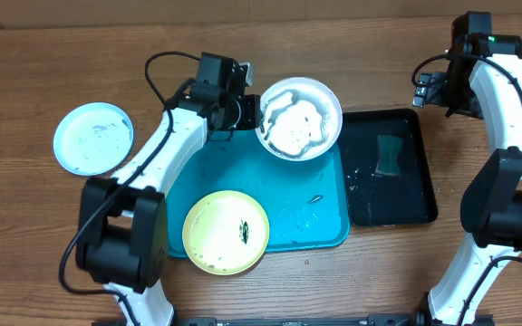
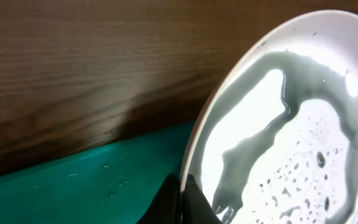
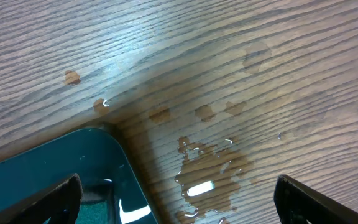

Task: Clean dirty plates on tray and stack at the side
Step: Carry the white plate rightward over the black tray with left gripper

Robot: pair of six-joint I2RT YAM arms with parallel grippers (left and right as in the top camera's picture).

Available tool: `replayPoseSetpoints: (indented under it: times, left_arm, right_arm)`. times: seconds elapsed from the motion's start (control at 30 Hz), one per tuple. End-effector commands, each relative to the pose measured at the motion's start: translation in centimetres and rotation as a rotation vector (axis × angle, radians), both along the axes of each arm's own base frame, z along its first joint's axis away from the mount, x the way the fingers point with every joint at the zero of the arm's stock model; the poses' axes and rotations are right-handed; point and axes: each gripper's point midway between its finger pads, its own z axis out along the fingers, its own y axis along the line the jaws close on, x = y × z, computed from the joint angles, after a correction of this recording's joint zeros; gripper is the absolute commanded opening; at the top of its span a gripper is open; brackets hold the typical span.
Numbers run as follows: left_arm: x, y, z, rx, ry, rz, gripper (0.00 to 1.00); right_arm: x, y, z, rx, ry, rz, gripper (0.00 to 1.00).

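Observation:
My left gripper (image 1: 248,107) is shut on the left rim of the white plate (image 1: 299,118), which hangs tilted over the far edge of the turquoise tray (image 1: 284,222). In the left wrist view the fingers (image 2: 194,205) pinch the plate's rim (image 2: 191,155), and greyish water and dark specks lie on the plate (image 2: 303,124). A pale yellow plate (image 1: 227,232) with a dark smear rests on the tray's front left corner. A pale mint plate (image 1: 92,138) lies on the table at the left. My right gripper (image 1: 427,88) (image 3: 179,205) hangs open and empty by the black tray's far corner.
A glossy black tray (image 1: 390,172) (image 3: 42,168) holding water and a green sponge (image 1: 390,156) stands right of the turquoise tray. A water puddle (image 3: 207,174) lies on the wooden table beside it. Drops of water and a dark scrap (image 1: 316,199) sit on the turquoise tray.

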Motion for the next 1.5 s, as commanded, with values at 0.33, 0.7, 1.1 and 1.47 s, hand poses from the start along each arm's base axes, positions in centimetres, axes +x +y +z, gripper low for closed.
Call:
replayPoseSetpoints:
  times: [0.33,0.7,1.1,1.47]
  left_arm:
    - [-0.2,4.1,10.9,0.182,-0.272,0.123,0.04]
    - [-2.9,-1.7,9.3,0.137,-0.19,0.082,0.04]
    - [-4.3,-7.0,8.6,0.324,-0.341,0.076,0.04]
    - [-5.0,-10.2,10.1,0.345,-0.466,0.082,0.04]
  right_arm:
    - [0.3,0.0,1.1,-0.01,-0.032,-0.005,1.0]
    - [0.3,0.0,1.1,-0.01,-0.032,-0.005,1.0]
    - [0.3,0.0,1.1,-0.01,-0.032,-0.005,1.0]
    - [0.3,0.0,1.1,-0.01,-0.032,-0.005,1.0]
